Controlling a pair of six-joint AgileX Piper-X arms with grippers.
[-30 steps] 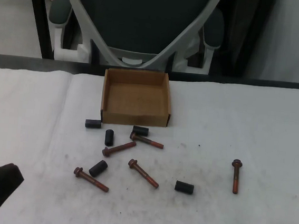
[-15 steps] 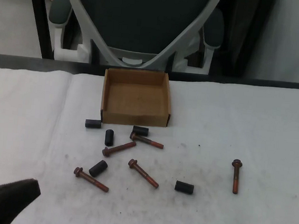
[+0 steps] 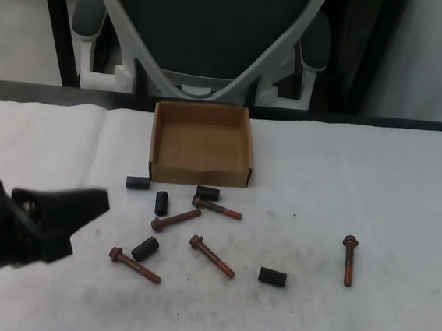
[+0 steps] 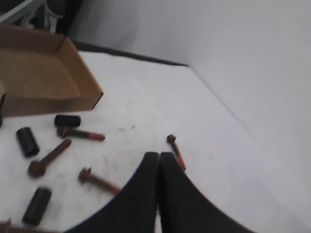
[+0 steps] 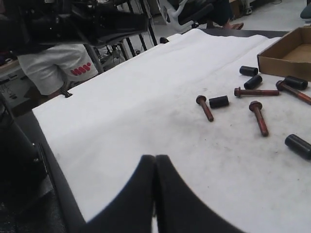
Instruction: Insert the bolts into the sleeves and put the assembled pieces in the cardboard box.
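Five bolts (image 3: 212,256) and five sleeves (image 3: 161,203) lie loose on the white cloth (image 3: 377,173). Most are bunched just near of the cardboard box (image 3: 198,173). One bolt (image 3: 348,260) sits well apart on the right, and a sleeve (image 3: 272,277) lies between it and the bunch. None looks assembled, so the task seems to be at its start. The box stands open and empty at the far side, probably so that finished pieces can be dropped straight in. The left gripper (image 4: 159,156) hovers to the left of the bunch with its fingers pressed together. It holds nothing, and it would have to spread them before picking anything up. The right gripper (image 5: 155,160), fingers likewise pressed together, sits low at the near right and faces across the cloth toward the parts. A sleeve (image 3: 207,193) next to the box touches a bolt's head (image 3: 198,201), and it is hard to tell whether the two merely lie side by side. In the left wrist view the gripper covers part of the nearest bolt. The high view does not settle how far above the cloth the left gripper hangs.
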